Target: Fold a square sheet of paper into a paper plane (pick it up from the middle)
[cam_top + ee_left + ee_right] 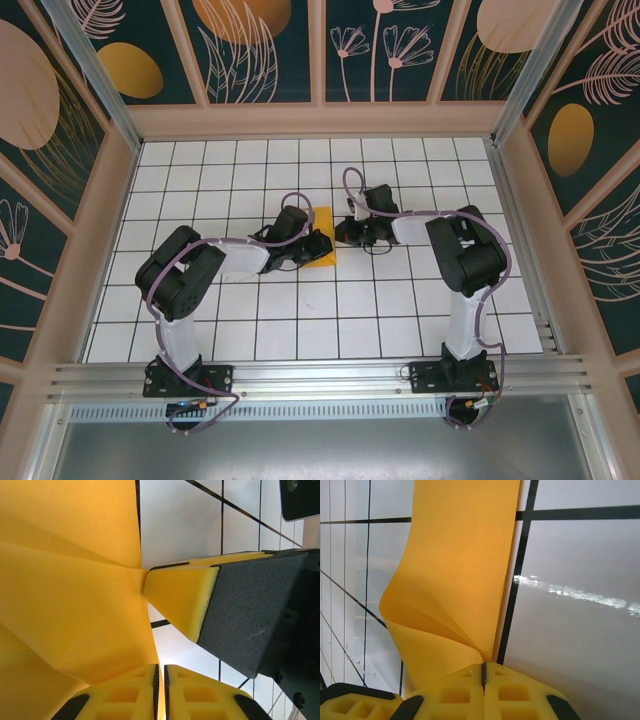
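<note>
- Your square sheet of paper (pixel 322 225) is partly folded into a strip, with its long axis running away from the arm bases.
- The left gripper (pixel 303 245) is shut near its right edge, and the right gripper (pixel 352 232) is pinching its curled right edge.
- So the sheet sits partly under the left gripper, and the left looks a touch nearer.

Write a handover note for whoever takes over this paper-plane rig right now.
Left tool: shut on the sheet.
Right tool: shut on the sheet too.
Sheet: around the middle of the table, held by both tools and curled over, not flat.
Done: sheet gripped and curled.
Left: press the creases flat and make the plane folds; no plane shape yet.
</note>
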`<state>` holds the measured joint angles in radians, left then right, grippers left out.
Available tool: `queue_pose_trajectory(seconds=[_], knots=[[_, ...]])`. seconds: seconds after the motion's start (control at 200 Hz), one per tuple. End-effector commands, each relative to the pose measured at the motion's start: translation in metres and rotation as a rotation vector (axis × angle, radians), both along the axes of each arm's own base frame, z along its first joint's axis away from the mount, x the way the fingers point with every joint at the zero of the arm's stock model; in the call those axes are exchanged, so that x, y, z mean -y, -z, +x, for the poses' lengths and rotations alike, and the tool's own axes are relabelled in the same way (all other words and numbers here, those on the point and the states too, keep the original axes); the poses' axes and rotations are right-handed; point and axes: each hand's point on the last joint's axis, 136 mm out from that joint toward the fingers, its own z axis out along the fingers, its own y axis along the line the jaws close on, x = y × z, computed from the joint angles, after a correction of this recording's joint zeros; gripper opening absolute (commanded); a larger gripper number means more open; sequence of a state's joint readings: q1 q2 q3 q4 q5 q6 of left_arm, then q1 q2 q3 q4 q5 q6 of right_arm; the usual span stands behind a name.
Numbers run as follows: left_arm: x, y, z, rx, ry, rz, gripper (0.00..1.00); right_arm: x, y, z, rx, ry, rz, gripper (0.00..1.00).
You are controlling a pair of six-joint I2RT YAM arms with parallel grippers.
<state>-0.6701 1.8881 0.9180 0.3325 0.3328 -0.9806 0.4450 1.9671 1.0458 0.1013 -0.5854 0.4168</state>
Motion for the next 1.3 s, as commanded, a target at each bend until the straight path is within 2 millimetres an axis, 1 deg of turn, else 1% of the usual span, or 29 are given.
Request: queue_pose_trajectory(seconds=[0.0,0.465,0.62,0.665,0.766,0.871,0.961,1.056,1.211,1.221,1.236,1.296], knots=[[-0.002,0.015,-0.010,-0.024,0.023,0.029,0.13,-0.011,-0.004,0.003,0.020,-0.044,0.022,0.02],[-0.006,0.023,-0.013,-0.038,0.018,0.045,0.13,-0.014,0.001,0.004,0.011,-0.050,0.018,0.02],[-0.007,0.022,-0.012,-0.034,0.012,0.047,0.14,-0.015,0.002,0.005,0.012,-0.053,0.017,0.02],[-0.006,0.020,-0.012,-0.030,0.013,0.039,0.14,-0.016,0.002,0.005,0.013,-0.053,0.016,0.02],[-0.005,0.007,-0.010,-0.001,0.009,0.020,0.17,-0.014,0.002,0.006,0.016,-0.046,0.005,0.02],[-0.011,-0.009,-0.005,0.049,-0.012,0.037,0.19,-0.011,0.001,0.007,0.031,-0.035,-0.015,0.02],[-0.023,-0.013,-0.006,0.065,-0.049,0.067,0.22,-0.010,-0.002,0.006,0.040,-0.036,-0.017,0.01],[-0.036,-0.007,-0.012,0.052,-0.091,0.093,0.23,-0.011,-0.006,0.004,0.046,-0.041,-0.015,0.02],[-0.054,0.006,-0.018,0.031,-0.155,0.134,0.21,-0.011,-0.011,-0.004,0.045,-0.046,-0.013,0.02],[-0.054,-0.001,-0.017,0.046,-0.159,0.123,0.21,-0.012,-0.011,-0.005,0.045,-0.046,-0.013,0.02],[-0.055,-0.004,-0.017,0.052,-0.164,0.120,0.20,-0.011,-0.011,-0.006,0.042,-0.044,-0.014,0.02],[-0.059,-0.006,-0.017,0.058,-0.179,0.129,0.20,-0.011,-0.016,-0.012,0.037,-0.044,-0.011,0.02]])
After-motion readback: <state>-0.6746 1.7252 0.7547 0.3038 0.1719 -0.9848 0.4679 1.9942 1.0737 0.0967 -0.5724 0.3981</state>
